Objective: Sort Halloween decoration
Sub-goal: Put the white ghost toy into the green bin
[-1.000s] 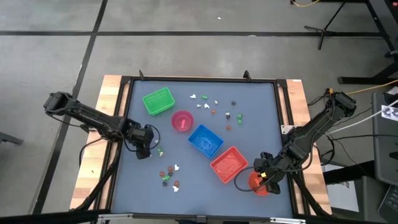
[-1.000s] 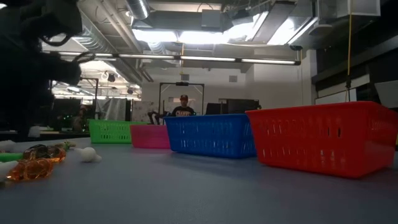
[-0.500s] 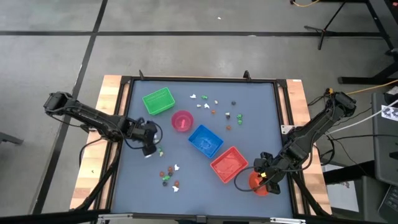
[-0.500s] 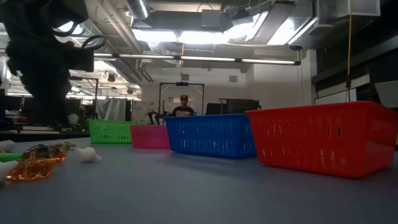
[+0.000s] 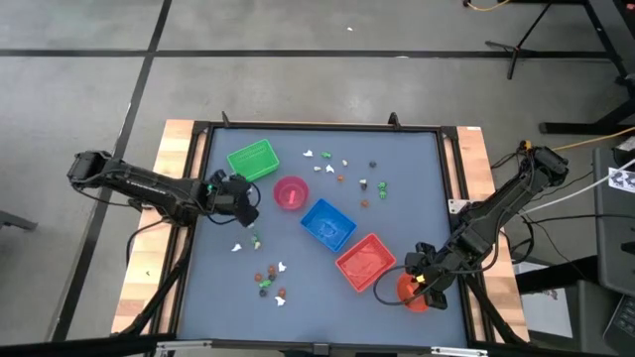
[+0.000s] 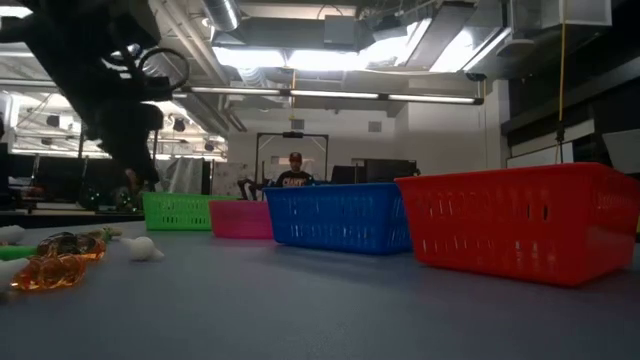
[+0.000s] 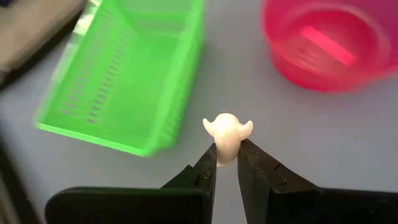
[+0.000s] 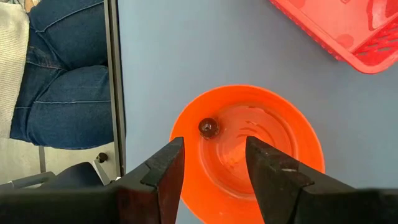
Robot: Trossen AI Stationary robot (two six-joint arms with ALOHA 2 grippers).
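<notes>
The left tool [image 7: 227, 163], closed on a small white ghost-shaped trinket [image 7: 227, 134], hangs above the grey bench [image 5: 397, 159]. The green slatted square tray [image 7: 124, 93] lies just ahead of it to one side and the pink round bowl [image 7: 326, 40] to the other, both nearer this arm. The right tool [image 8: 214, 165] waits, fingers spread and empty, over the orange round bowl [image 8: 261, 155] holding one dark bead [image 8: 207, 127].
</notes>
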